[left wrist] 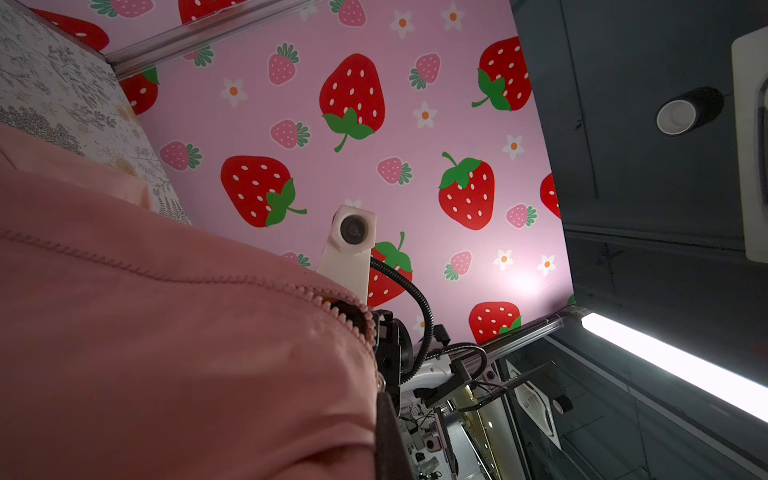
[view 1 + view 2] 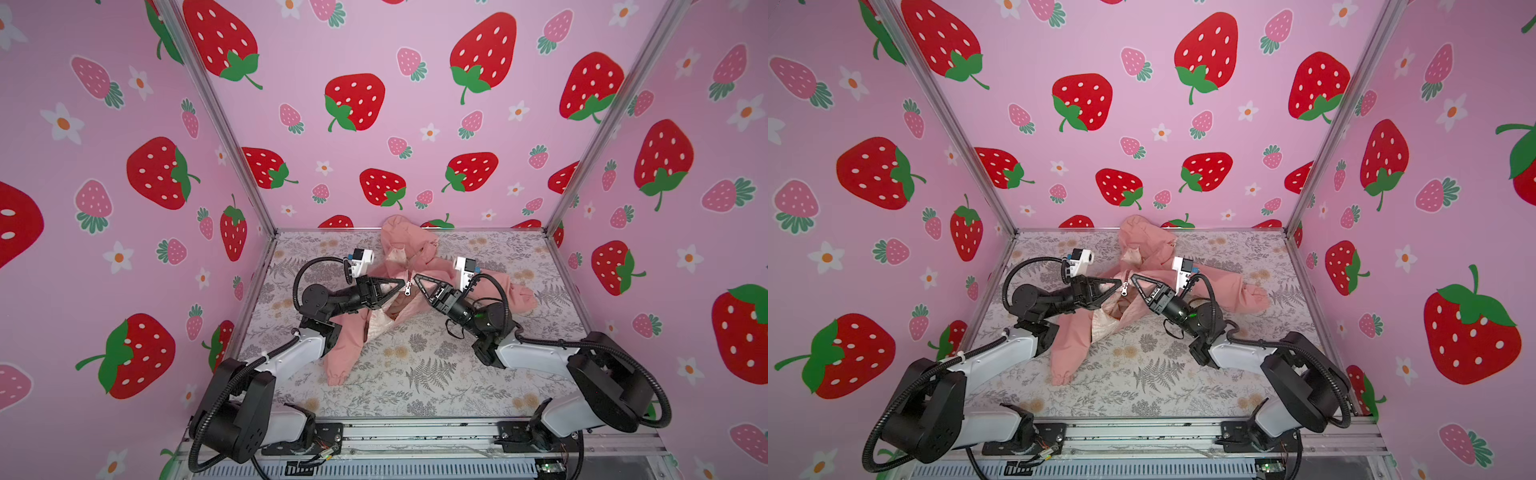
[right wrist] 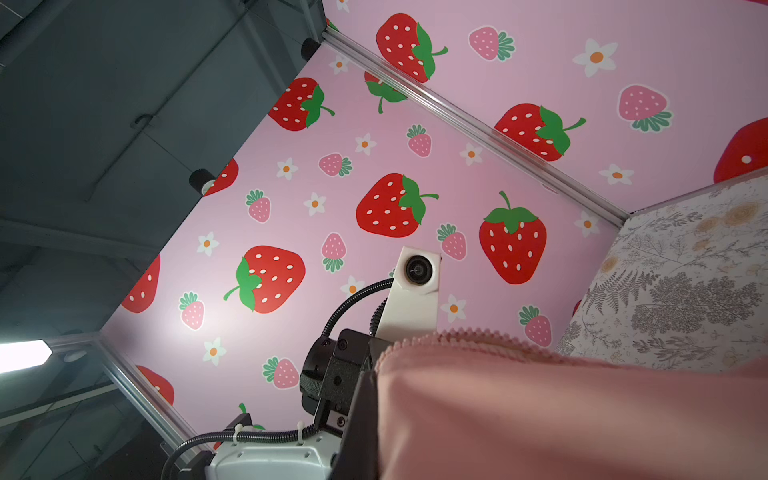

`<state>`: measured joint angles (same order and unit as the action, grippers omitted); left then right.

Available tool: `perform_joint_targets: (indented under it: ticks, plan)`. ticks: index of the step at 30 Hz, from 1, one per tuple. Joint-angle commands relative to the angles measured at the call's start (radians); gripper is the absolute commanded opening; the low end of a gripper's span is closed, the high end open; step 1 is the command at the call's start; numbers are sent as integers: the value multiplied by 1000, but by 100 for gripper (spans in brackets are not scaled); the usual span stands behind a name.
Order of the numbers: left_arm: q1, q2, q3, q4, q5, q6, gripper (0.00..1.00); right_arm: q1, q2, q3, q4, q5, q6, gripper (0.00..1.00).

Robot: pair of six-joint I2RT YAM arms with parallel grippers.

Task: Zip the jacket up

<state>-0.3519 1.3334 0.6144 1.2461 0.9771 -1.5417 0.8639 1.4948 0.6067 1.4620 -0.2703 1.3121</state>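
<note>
The salmon-pink jacket (image 2: 419, 257) lies on the floral cloth, with its hood toward the back wall. One sleeve (image 2: 517, 296) reaches right and the other sleeve (image 2: 338, 357) comes toward the front. My left gripper (image 2: 400, 284) and right gripper (image 2: 417, 277) meet tip to tip at its front, each shut on one zipper edge. A small zipper pull (image 2: 408, 289) hangs between them. Below it the front gapes over the cream lining (image 2: 380, 322). Pink jacket fabric (image 1: 166, 353) edged with zipper teeth (image 1: 347, 318) fills the lower left of the left wrist view. The right wrist view shows the same jacket fabric (image 3: 540, 415).
The floral tablecloth (image 2: 436, 374) is boxed in by strawberry-print walls (image 2: 374, 124) at the back and both sides, with metal corner posts (image 2: 232, 137). A metal rail (image 2: 415, 436) carrying both arm bases runs along the front edge.
</note>
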Motion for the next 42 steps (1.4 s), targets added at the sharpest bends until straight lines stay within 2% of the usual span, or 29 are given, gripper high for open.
perform_joint_targets:
  ticks: [1, 42]
  plan:
    - [-4, 1, 42, 92, 21, -22, 0, 0, -26, 13, 123, -5, 1, 0]
    - [-5, 9, 42, 144, 15, -54, 0, 23, -10, 34, 116, -15, -9, 0]
